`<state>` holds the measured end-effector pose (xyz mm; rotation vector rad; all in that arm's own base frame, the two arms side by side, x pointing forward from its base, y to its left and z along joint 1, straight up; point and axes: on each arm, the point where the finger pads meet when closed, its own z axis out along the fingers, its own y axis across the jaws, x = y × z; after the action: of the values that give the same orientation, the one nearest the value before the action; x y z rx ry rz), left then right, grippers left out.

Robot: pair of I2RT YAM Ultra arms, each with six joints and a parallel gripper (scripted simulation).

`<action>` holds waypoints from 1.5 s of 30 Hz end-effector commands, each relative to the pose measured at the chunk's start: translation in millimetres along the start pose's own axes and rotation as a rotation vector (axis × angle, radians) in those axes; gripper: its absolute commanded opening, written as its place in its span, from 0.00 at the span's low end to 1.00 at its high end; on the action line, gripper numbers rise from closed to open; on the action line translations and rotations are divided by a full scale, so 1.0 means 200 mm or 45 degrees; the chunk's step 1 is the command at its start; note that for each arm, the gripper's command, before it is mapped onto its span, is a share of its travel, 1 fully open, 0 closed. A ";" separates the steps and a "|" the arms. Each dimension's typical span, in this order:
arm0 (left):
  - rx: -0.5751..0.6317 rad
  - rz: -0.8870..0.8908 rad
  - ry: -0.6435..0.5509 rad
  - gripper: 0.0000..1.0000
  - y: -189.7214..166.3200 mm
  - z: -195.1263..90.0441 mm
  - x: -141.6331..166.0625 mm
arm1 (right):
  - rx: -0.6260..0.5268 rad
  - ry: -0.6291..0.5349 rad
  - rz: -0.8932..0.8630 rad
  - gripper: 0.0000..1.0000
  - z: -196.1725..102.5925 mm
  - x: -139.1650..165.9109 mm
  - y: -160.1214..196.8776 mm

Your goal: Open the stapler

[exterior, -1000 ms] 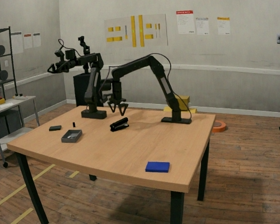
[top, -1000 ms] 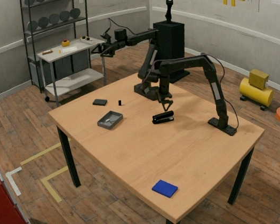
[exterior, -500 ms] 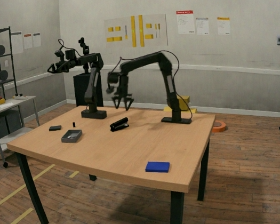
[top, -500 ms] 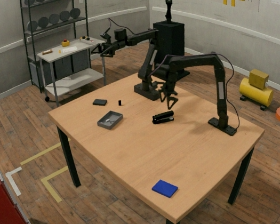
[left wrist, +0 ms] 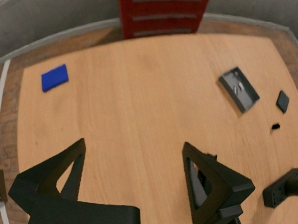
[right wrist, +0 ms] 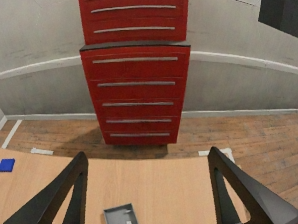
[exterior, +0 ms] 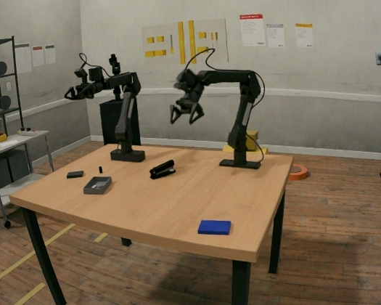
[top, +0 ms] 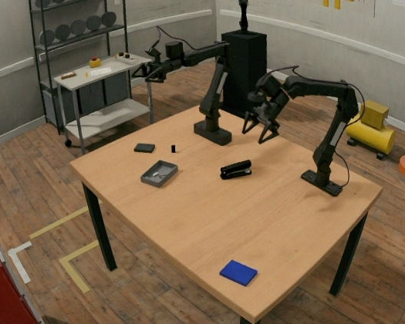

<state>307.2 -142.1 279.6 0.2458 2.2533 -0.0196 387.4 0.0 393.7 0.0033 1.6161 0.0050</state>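
Stapler stands with its cover far below upright, both hands empty

The stapler point(top: 236, 169) point(exterior: 162, 171) point(left wrist: 212, 157) is on the worktop point(top: 202, 216) point(exterior: 150, 214) point(left wrist: 125, 100) point(right wrist: 165, 185). In the left wrist view, one finger covers most of it; the right wrist view does not include it, and cuts off the tray point(right wrist: 120, 216). Its dark hinge details are hard to see.

The left hand point(top: 252, 137) point(exterior: 182, 123) point(left wrist: 134, 145) is wide open, holding nothing. Its arm bends high, the wrist sloping the fingers downward above the worktop. The right hand point(top: 140, 78) point(exterior: 72, 98) point(right wrist: 148, 156) is also wide open and empty, its forearm nearly level.

In the top view, the stapler's long axis runs from left to right, rising slightly; its gaping end faces the left arm's base point(top: 335, 190) point(exterior: 224, 164).
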 end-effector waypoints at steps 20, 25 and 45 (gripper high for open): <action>-0.140 -0.137 -0.868 1.00 0.71 -0.20 -0.60 | 0.001 -0.070 -0.007 1.00 -0.04 -0.08 0.01; -0.173 -0.167 -0.905 1.00 0.80 -0.20 -0.62 | 0.001 -0.070 -0.007 1.00 -0.04 -0.08 0.01; -0.199 -0.168 -0.879 1.00 0.82 -0.19 -0.59 | -0.416 0.404 -0.272 1.00 -0.42 0.59 0.42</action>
<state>380.8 2.3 410.4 -0.0048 1.5664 0.0092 340.5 55.0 323.0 -0.2752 1.7843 0.0786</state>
